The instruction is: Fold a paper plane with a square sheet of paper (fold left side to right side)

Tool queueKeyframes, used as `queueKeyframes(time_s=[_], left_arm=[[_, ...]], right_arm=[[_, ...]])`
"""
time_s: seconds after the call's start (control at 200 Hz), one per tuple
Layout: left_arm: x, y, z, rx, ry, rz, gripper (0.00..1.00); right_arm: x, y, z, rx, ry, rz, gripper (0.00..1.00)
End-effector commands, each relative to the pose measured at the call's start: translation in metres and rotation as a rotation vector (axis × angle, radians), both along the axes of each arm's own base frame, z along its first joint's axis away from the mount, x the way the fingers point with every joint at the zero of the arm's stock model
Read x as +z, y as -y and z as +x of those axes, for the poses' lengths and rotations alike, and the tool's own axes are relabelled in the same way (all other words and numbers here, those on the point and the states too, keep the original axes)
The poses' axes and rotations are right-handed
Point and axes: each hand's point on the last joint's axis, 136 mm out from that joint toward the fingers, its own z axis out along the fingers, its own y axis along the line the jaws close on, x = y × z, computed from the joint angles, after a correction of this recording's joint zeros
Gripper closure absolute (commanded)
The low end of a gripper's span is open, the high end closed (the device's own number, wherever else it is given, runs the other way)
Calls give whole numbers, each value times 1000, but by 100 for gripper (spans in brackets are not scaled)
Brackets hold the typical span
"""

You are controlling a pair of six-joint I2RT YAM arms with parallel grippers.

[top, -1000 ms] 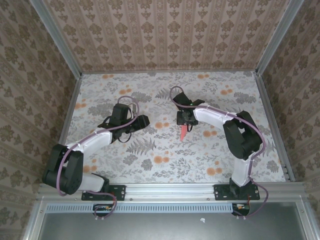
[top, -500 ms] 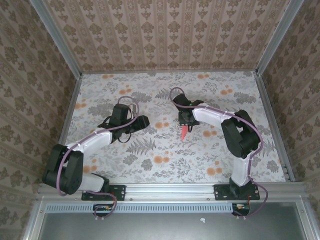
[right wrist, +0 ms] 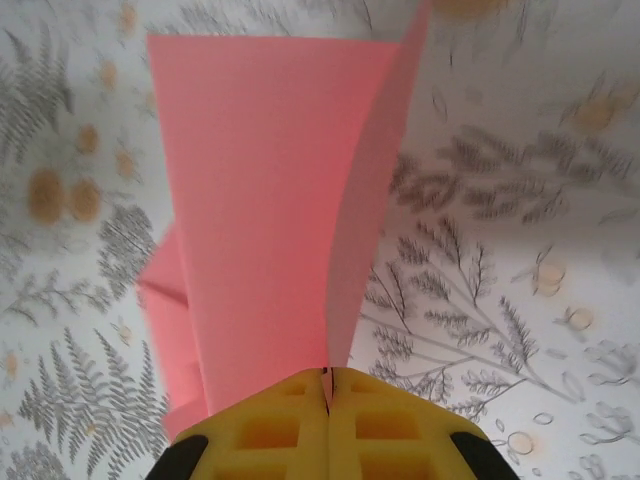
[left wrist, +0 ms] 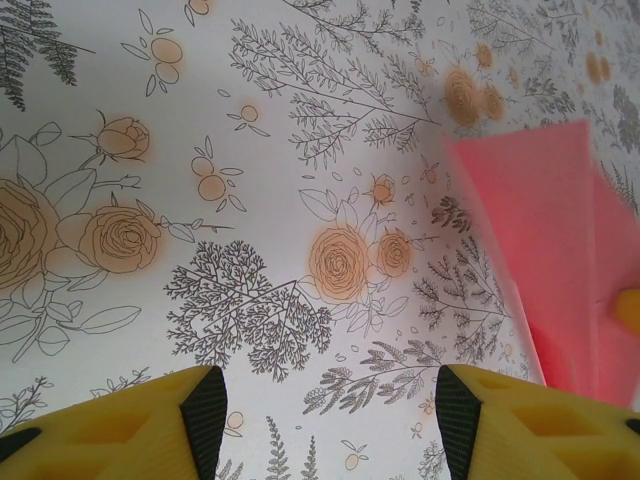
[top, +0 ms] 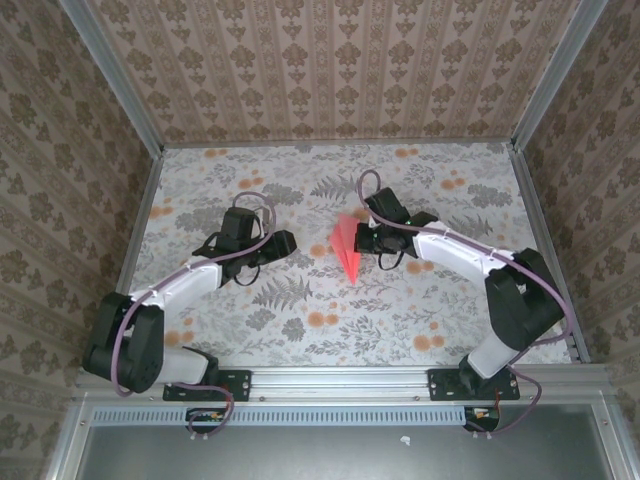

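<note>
The pink-red paper plane is a folded pointed shape held off the flowered table near the middle, its tip toward the near side. My right gripper is on its right side. In the right wrist view the yellow fingers are pressed together on the fold of the paper plane, whose flaps spread away from the jaws. My left gripper stands open to the left of the plane, apart from it. In the left wrist view the left gripper has bare table between its pads, and the plane's edge shows at the right.
The flower-printed table is boxed in by patterned walls at the back and both sides. An aluminium rail with the arm bases runs along the near edge.
The right gripper has shut on the paper and turned, swinging its forearm out to the right. The paper has risen and shifted left, showing a wider face. The left arm has stayed put.
</note>
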Motion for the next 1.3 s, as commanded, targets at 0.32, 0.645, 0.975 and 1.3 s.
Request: queueKeyframes(time_s=[0.32,0.645,0.975,1.3], left_arm=[[21,-7,3,7,50,30,39],[39,-13,5,9,123,16,33],[39,-18,3,20,120,19,33],[39,-22,3,28,117,23,33]], right_arm=[[-28,56,-20,-49,-86,-147,66],[-10,44,-86,326,-99,-157,38],[-30,16,-84,425,-148,-194,37],[-44,6,-74,427,-164,-219,44]])
